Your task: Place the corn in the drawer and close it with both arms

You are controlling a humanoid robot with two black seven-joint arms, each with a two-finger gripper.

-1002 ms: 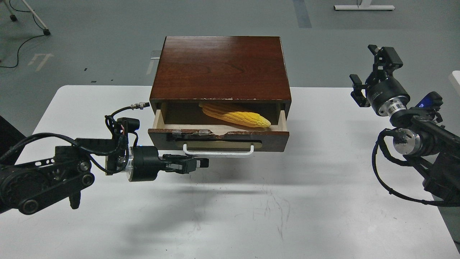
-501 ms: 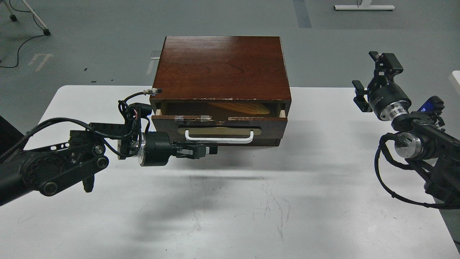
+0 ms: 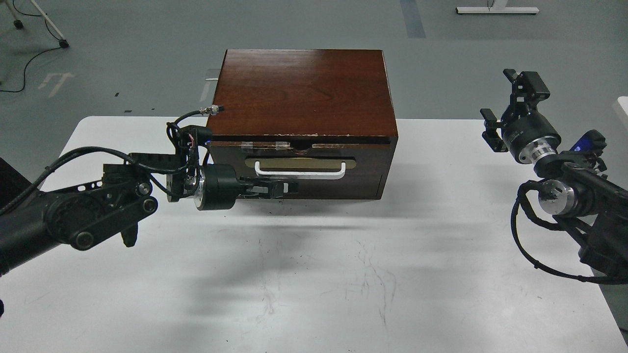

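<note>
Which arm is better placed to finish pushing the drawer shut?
The left. Its pincer sits just below the handle, against the front of the drawer, which looks nearly flush already. The right pincer is raised off to the side, well clear of the cabinet.

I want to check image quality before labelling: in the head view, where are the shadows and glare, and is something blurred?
Head view: soft wide shadows lie on the white table under the left arm and in front of the drawer; mild glare sits on the cabinet top; everything looks sharp, but the dark left hand blends into the drawer front.
</note>
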